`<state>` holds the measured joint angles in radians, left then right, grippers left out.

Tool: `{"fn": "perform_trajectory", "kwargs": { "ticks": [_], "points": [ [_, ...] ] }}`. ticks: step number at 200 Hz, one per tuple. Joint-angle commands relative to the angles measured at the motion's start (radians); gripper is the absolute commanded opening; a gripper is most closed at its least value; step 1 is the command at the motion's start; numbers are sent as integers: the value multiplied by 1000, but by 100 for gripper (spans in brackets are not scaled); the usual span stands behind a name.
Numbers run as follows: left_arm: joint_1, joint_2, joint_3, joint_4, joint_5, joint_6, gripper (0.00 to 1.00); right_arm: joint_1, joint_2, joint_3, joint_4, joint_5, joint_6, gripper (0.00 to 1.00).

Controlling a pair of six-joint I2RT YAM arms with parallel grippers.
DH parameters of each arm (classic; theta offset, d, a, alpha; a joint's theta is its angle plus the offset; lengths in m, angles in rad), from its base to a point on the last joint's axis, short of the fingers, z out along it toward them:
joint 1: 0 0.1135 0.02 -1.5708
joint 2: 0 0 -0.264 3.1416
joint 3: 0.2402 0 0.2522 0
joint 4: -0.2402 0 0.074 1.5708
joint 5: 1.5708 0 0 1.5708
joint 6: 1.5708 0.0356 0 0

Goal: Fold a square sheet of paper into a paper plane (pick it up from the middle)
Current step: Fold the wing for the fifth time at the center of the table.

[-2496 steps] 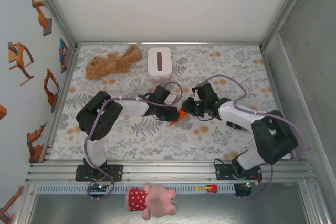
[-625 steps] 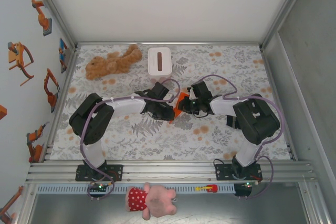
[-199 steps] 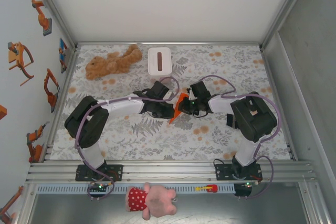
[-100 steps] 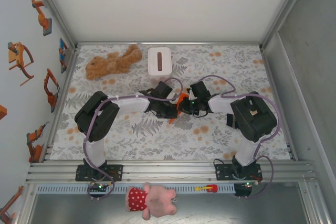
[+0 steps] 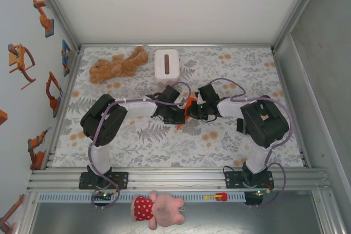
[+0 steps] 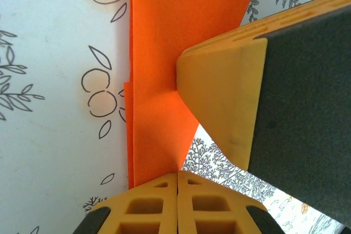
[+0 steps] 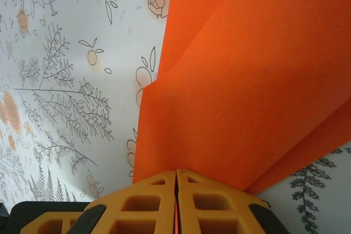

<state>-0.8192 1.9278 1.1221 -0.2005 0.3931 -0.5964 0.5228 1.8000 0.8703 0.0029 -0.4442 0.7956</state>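
- Left gripper (image 6: 177, 175): jaws closed tight, pinching the near edge of the paper (image 6: 159, 53). In its wrist view the orange layers run straight ahead from the tips.
- Right gripper (image 7: 175, 172): likewise closed on the paper, whose folded layers fan up and to the right in its wrist view.
- From above, we see the two meet almost tip to tip over the middle of the table (image 5: 164, 146), with the paper between them, well short of the tissue box (image 5: 166, 64).
- We judge the long axis to be slanted: far end toward the right arm, near point toward the left.
- Neither arm is nearer, since both touch it. We judge that the next crease needs one gripper to hold while the other works along that axis.
- We cannot tell whether the paper rests on the table or hangs above it.
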Motion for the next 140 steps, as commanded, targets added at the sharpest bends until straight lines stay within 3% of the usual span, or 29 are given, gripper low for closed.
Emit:
{"fn": "perform_trajectory", "kwargs": {
  "ticks": [1, 140],
  "points": [
    [10, 9, -19, -40, 10, -8, 6, -7, 51, -1, -116, 88, -6, 9],
    [-8, -126, -185, -141, -3, 11, 4, -10, 75, 6, -144, 114, 0, 8]
  ]
}}
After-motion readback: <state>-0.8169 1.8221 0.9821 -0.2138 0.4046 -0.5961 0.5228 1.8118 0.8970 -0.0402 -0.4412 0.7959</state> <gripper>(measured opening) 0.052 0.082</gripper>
